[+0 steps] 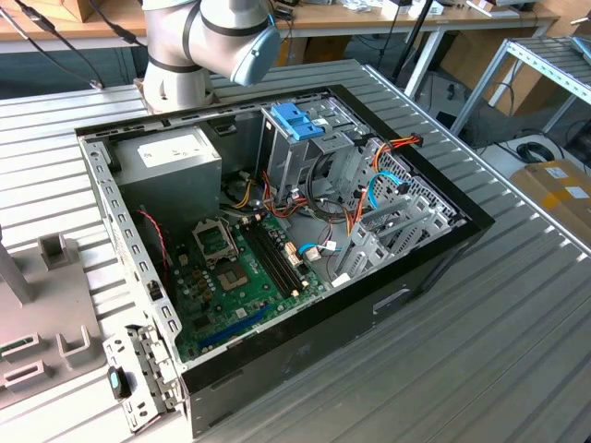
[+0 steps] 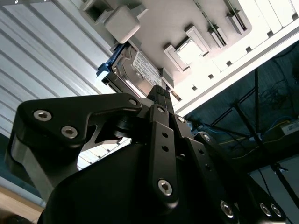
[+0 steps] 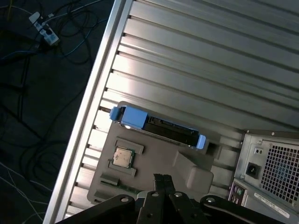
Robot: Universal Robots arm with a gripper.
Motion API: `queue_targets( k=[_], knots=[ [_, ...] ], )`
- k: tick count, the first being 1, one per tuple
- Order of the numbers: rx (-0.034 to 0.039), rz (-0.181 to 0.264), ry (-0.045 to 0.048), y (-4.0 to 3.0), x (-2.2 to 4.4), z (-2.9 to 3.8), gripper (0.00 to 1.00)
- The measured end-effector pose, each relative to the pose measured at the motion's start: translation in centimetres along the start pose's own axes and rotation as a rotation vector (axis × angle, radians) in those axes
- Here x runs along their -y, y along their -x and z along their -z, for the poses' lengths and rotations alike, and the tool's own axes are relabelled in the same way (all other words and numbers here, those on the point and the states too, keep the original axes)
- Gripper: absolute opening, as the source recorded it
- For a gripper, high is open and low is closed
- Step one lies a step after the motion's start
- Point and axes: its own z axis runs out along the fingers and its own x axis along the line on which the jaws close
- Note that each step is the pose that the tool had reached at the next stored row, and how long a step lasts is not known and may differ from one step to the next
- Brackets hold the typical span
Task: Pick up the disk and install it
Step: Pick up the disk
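The disk (image 3: 156, 127), a grey metal drive in a bright blue carrier rail, stands on its edge in a slot of a grey fixture plate (image 3: 159, 163). In the second wrist view the disk (image 2: 133, 70) shows its labelled face beside the fixture's raised block. My gripper (image 3: 162, 178) hovers over the fixture, a short way from the disk and not touching it. Its black fingertips (image 2: 159, 92) are pressed together with nothing between them, so it is shut.
An open computer case (image 1: 120, 231) lies on the ribbed metal table (image 1: 480, 351), with a motherboard (image 1: 240, 277), a grey power supply box (image 1: 171, 161) and a metal drive cage with a blue handle (image 1: 297, 120). A processor chip (image 3: 123, 157) rests on the fixture. Cables lie on the floor (image 3: 42, 56) past the table's edge.
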Motion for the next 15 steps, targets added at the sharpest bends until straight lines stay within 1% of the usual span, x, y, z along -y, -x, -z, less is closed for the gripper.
queue_targets(
  k=[15],
  knots=[
    [-0.0029,0.067,0.0017,0.0,0.0,0.0,0.1]
  ],
)
